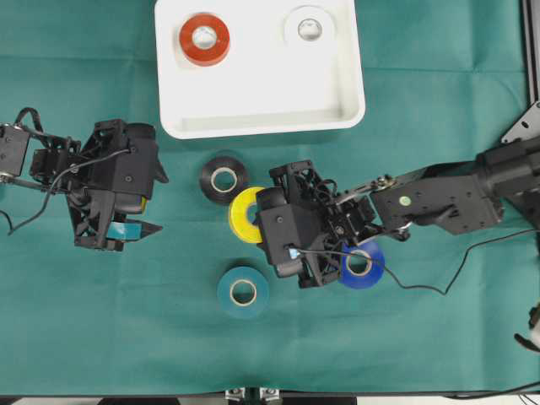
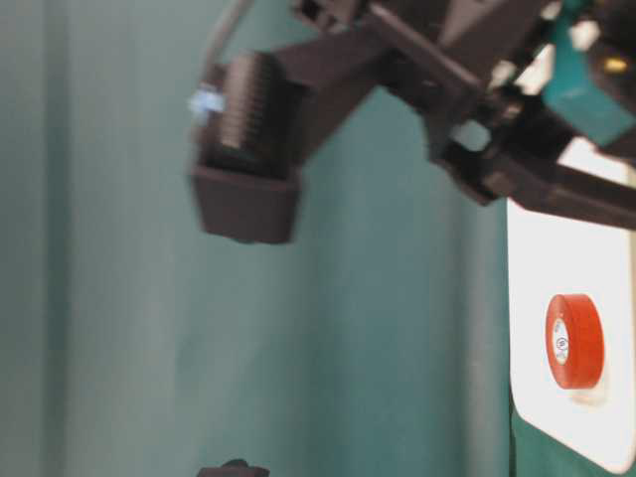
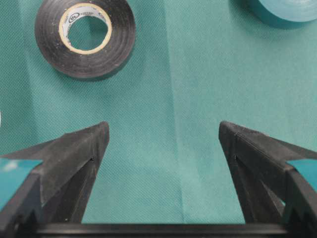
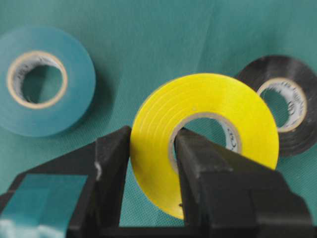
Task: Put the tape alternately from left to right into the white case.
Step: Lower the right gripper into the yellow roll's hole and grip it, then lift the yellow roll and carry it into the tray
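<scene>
Right gripper point(image 4: 151, 163) was clamped on the yellow roll point(image 4: 208, 119), one finger through its core, just below the white case point(image 1: 253, 118). Left gripper point(image 3: 163, 144) was held wide apart. Orange-red point(image 1: 204, 39) and white rolls point(image 1: 309, 25) were seen inside the case

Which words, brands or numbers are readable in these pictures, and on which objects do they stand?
No text can be read.
black roll: small round mark and fine print on the pale core, too small to read.
orange-red roll: round mark on the core, blurred.
yellow roll: core print blurred.
</scene>
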Motion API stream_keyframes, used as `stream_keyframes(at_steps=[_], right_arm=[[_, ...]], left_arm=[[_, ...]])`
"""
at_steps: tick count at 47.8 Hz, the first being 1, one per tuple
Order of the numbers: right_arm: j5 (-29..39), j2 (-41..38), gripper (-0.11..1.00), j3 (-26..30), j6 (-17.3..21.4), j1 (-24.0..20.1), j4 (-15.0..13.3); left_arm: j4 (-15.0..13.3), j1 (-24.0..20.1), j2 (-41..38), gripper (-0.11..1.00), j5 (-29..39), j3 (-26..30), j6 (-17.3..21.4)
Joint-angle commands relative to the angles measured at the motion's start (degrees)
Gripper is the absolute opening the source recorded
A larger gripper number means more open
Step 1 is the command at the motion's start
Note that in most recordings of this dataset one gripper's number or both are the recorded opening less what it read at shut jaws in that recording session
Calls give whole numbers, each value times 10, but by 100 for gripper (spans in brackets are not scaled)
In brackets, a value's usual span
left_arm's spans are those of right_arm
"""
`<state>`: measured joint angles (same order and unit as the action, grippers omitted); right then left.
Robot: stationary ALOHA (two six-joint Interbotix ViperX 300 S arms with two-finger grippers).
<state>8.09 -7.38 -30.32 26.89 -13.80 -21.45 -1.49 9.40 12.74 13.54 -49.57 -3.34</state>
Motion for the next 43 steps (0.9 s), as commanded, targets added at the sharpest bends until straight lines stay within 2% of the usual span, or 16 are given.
stream_keyframes(at_steps=[1, 24, 33, 43], right_arm=[[7, 35, 29, 6, 2, -4, -1], [15, 43, 29, 6, -3, 5, -4], [25, 43, 29, 7, -3, 37, -21], [26, 42, 29, 9, -3, 92, -49]], left_arm=[[-1, 2, 5, 68, -2, 5, -1], [-1, 2, 5, 68, -2, 5, -1], [-1, 2, 5, 68, -2, 5, 0], [-1, 2, 5, 68, -2, 5, -1]])
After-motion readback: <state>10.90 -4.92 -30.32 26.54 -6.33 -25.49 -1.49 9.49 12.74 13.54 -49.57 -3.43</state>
